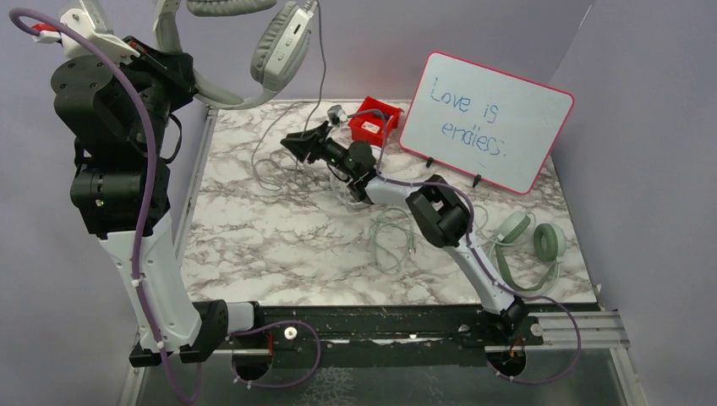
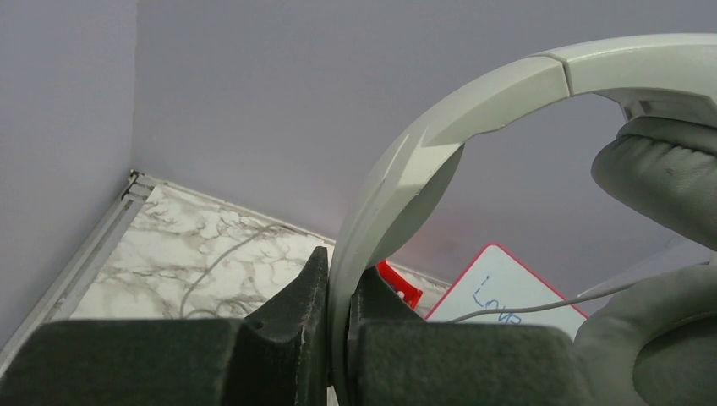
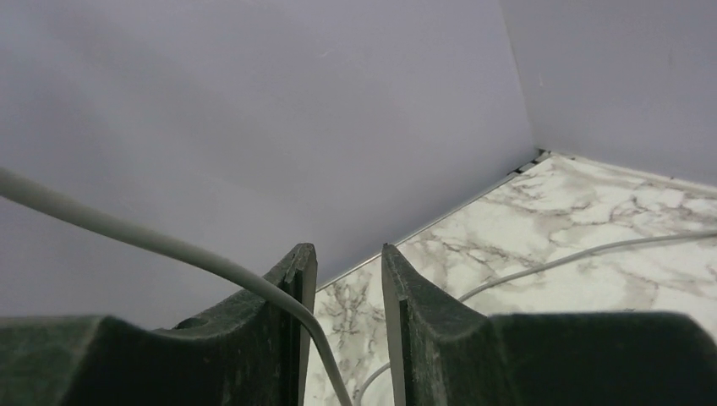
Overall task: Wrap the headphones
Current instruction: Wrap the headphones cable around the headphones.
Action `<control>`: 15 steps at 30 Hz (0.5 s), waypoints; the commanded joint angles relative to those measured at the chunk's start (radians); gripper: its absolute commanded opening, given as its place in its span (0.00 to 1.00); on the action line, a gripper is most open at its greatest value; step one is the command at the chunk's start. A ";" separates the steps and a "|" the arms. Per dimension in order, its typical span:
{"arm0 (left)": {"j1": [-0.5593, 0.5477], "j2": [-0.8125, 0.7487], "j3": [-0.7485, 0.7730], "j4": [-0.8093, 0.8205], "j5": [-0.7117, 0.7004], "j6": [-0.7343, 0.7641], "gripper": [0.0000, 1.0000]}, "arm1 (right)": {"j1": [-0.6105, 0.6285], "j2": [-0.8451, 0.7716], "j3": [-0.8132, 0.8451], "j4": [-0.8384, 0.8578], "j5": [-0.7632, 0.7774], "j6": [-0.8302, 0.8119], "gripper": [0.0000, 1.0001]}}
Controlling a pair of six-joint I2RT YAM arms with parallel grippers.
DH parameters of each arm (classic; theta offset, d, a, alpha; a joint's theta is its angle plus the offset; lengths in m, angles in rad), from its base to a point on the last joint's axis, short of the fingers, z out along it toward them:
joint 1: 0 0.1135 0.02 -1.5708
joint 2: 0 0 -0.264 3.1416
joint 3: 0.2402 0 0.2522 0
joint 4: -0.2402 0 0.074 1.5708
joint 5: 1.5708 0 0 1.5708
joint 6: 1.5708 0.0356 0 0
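Note:
My left gripper (image 1: 173,59) is raised high at the back left and is shut on the headband (image 2: 473,93) of the pale grey-green headphones (image 1: 283,42). In the left wrist view the jaws (image 2: 338,292) clamp the band, and a padded cup (image 2: 668,178) hangs to the right. Their thin cable (image 1: 322,76) drops to the table and lies in loose loops (image 1: 275,173). My right gripper (image 1: 294,142) is low at the back of the table, beside the hanging cable. Its jaws (image 3: 348,249) are apart, and the cable (image 3: 169,245) bends over the left finger and runs down between them unclamped.
A second mint pair of headphones (image 1: 528,237) lies at the right front, its cable (image 1: 389,241) spread toward the middle. A red box (image 1: 372,118) and a leaning whiteboard (image 1: 486,118) stand at the back. Purple walls close the table at the left, back and right.

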 commanded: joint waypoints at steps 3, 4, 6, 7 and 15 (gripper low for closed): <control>-0.001 0.009 0.037 0.144 0.008 -0.134 0.00 | 0.052 -0.026 -0.120 0.059 0.037 0.066 0.37; -0.001 0.014 0.037 0.150 0.008 -0.143 0.00 | 0.062 -0.045 -0.163 0.076 0.051 0.067 0.39; -0.002 0.023 0.041 0.159 -0.015 -0.160 0.00 | 0.075 -0.072 -0.223 0.107 0.060 0.064 0.38; -0.001 0.024 0.040 0.166 -0.020 -0.170 0.00 | 0.076 -0.073 -0.230 0.105 0.053 0.066 0.34; -0.001 0.023 0.036 0.198 -0.115 -0.202 0.00 | 0.112 -0.187 -0.356 0.040 -0.013 0.115 0.00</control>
